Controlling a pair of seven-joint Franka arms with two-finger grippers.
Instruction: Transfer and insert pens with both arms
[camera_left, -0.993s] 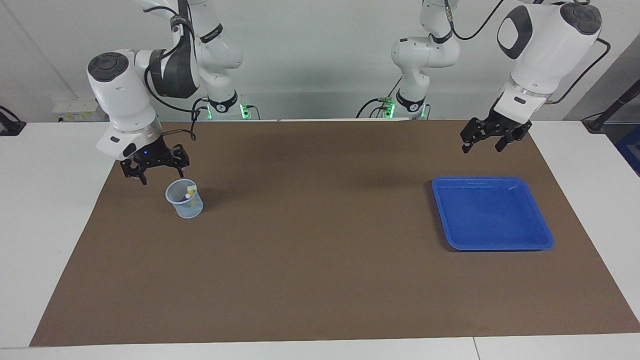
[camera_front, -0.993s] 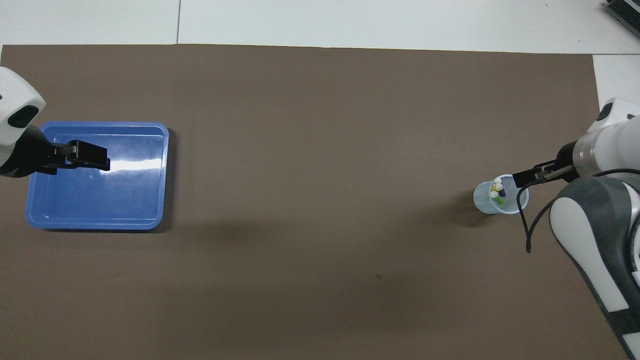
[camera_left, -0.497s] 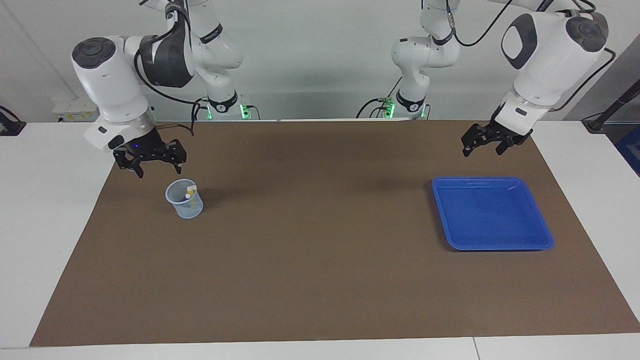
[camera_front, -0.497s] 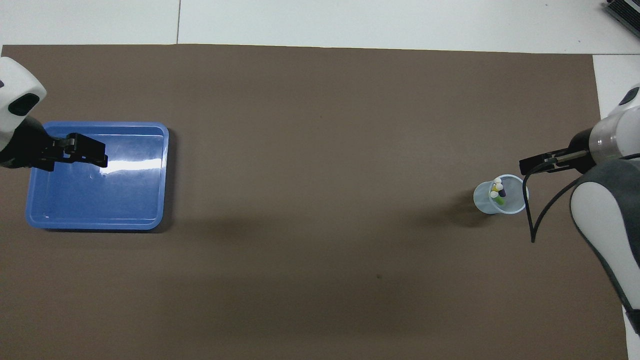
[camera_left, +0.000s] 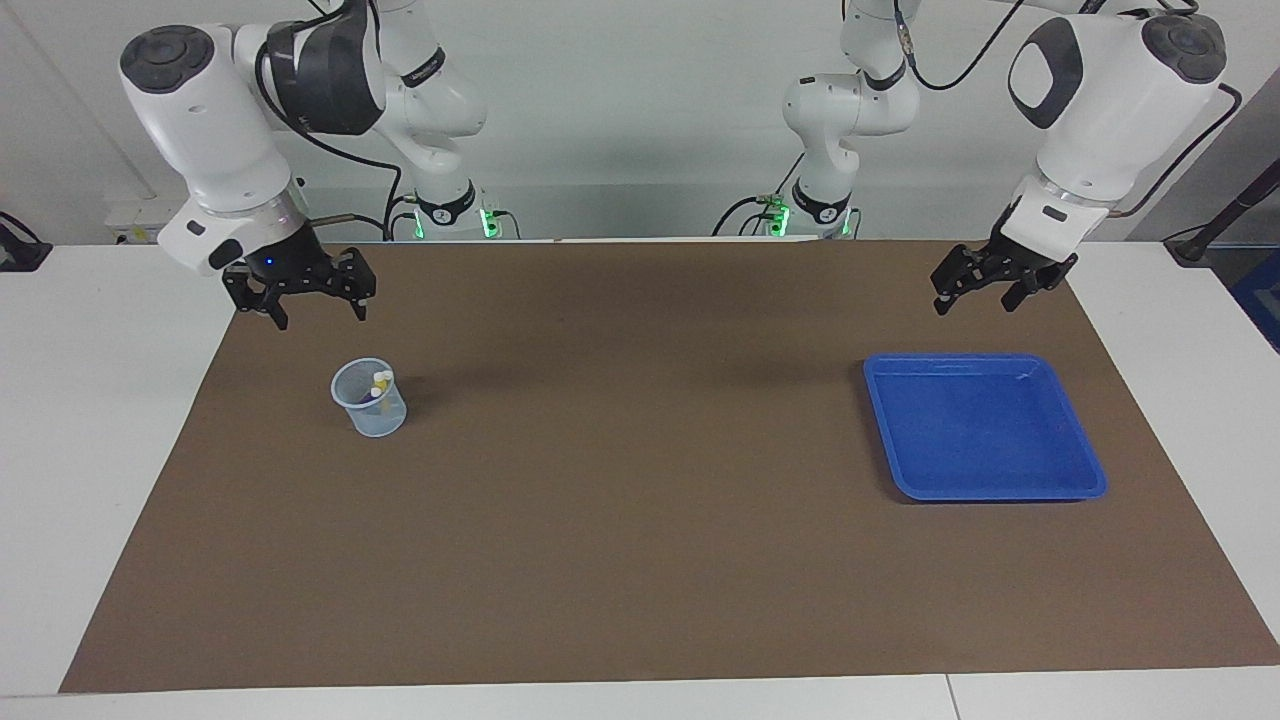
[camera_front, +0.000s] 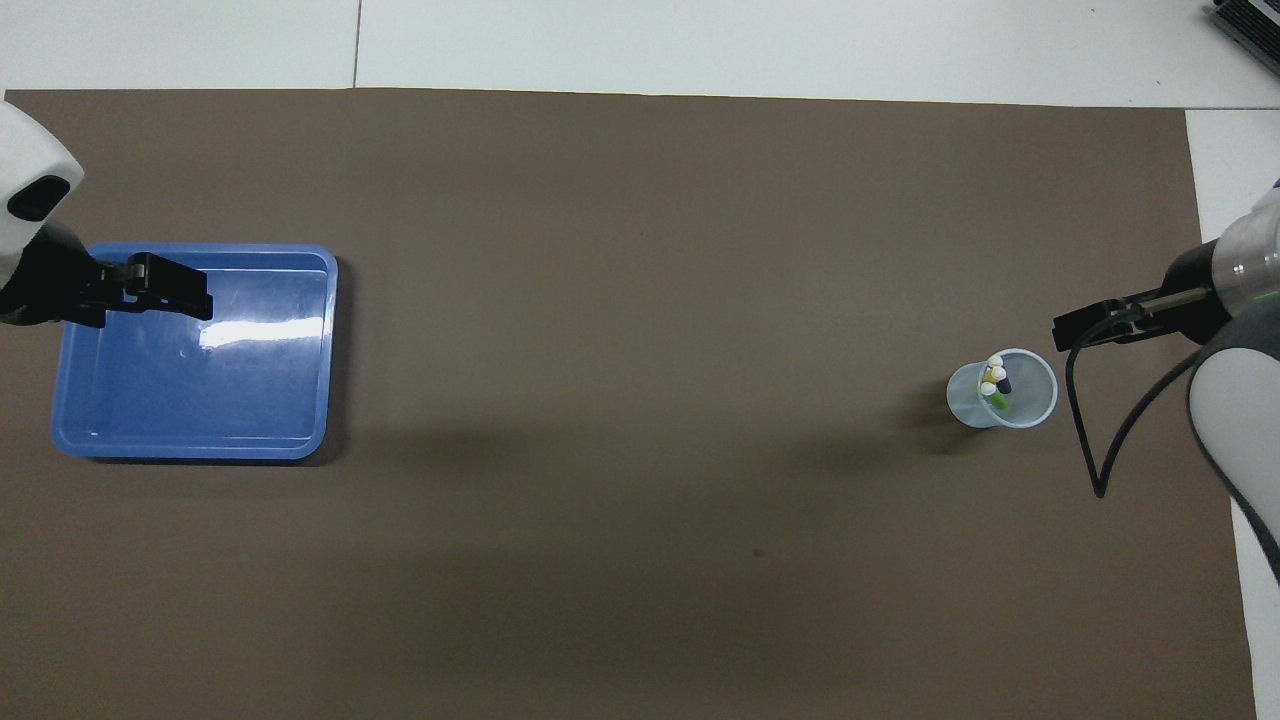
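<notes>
The three pens stand upright in a clear plastic cup on the brown mat, toward the right arm's end. In the overhead view the pens show pale cap ends, with green, yellow and dark shafts, inside the cup. My right gripper hangs open and empty in the air beside the cup, apart from it; it also shows in the overhead view. My left gripper is open and empty, raised about the blue tray; in the overhead view the gripper covers part of the tray.
The brown mat covers most of the white table. The white bases of my own two arms, with green lights, stand at the robots' edge of the table. The blue tray holds nothing.
My right gripper has risen and drawn back from the cup's rim toward the right arm's end. My left gripper has shifted slightly. The cup, pens and tray have not moved.
</notes>
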